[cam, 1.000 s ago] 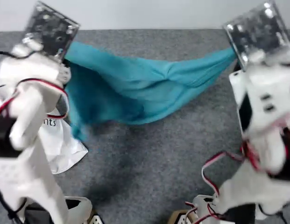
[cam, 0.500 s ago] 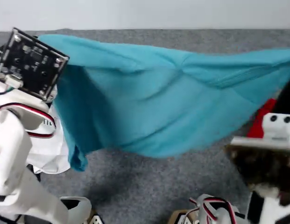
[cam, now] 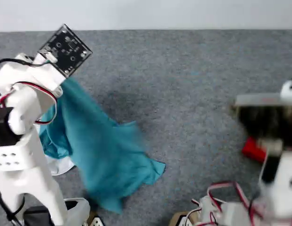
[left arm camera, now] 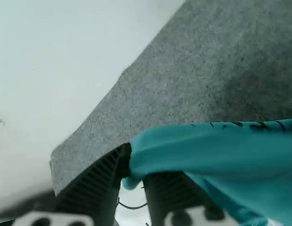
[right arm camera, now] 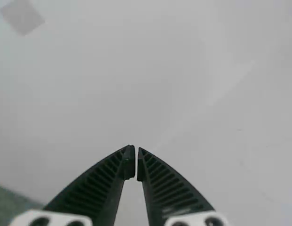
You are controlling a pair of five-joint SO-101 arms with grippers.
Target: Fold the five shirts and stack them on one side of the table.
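A teal shirt hangs from the arm on the left of the high view and drapes down onto the grey table toward the front. In the left wrist view my left gripper is shut on an edge of the teal shirt. A white shirt peeks out under the teal one at the left. My right gripper points at a pale wall, fingers together with nothing between them. The right arm stands raised at the right edge.
A red garment lies at the right side of the table, partly hidden by the right arm. The grey mat spreads bare across the middle and back. A pale wall runs along the far edge.
The teal shirt was stretched between both arms; now it hangs from the left gripper alone and has dropped to the front left. The right arm let go and swung away to the right.
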